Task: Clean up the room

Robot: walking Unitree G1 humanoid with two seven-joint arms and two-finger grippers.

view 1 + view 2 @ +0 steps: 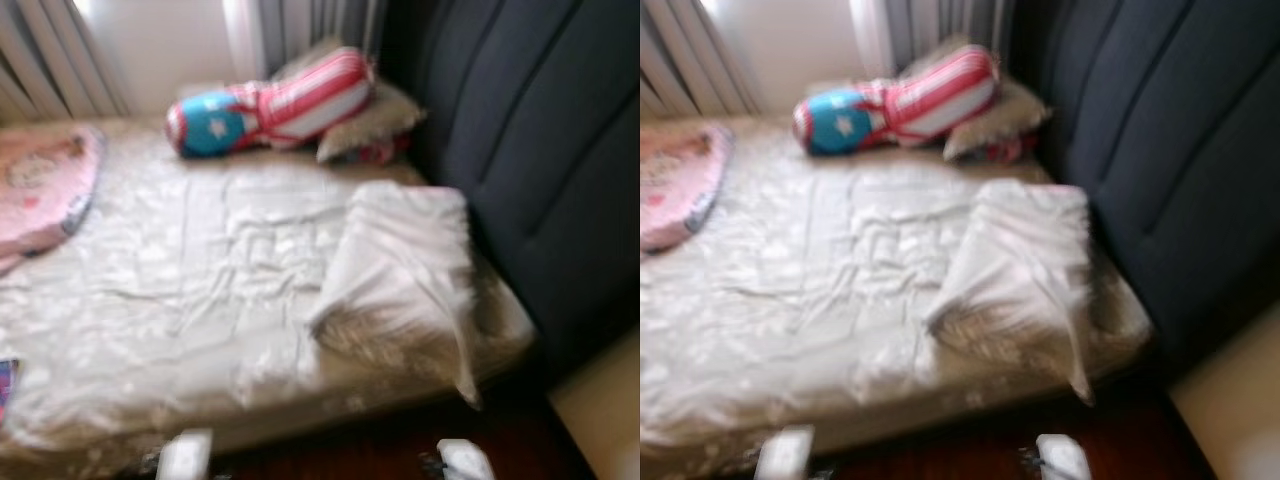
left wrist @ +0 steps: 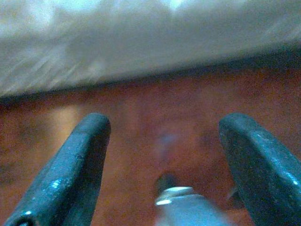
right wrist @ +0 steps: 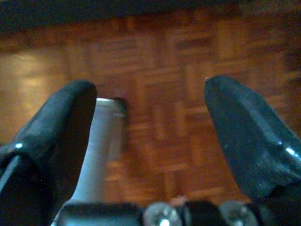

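Ahead of lowered jaws, rumpled bed

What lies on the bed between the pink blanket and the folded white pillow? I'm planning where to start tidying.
Only rumpled white sheet lies between the pink blanket and the folded white pillow, in both eye views, though blurred.

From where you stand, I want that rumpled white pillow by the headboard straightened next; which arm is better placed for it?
Probably the right. The white pillow lies on the robot's right side of the bed, against the dark headboard. Both grippers hang low over the wood floor, jaws open and empty.
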